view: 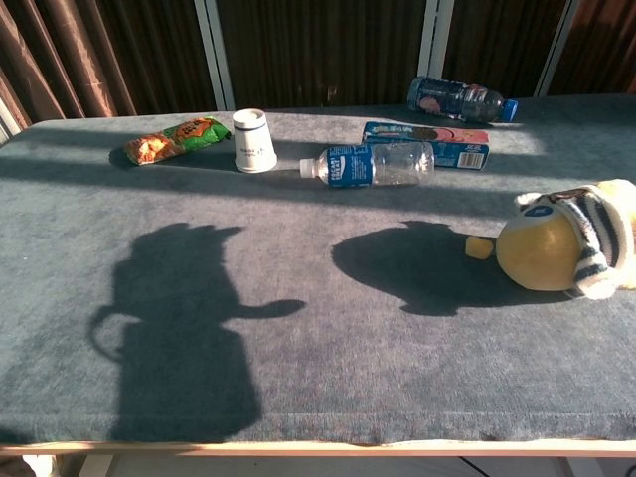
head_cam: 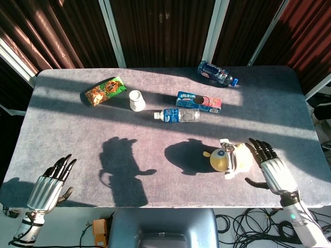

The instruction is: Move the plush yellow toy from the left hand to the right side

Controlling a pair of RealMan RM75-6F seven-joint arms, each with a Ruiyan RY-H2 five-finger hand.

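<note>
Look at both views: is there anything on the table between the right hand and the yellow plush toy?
Nothing visible. The yellow plush toy lies on the right part of the table, and the right hand is just beside it with bare cloth between them. The bottles, box, cup and snack packet all lie farther back.
</note>
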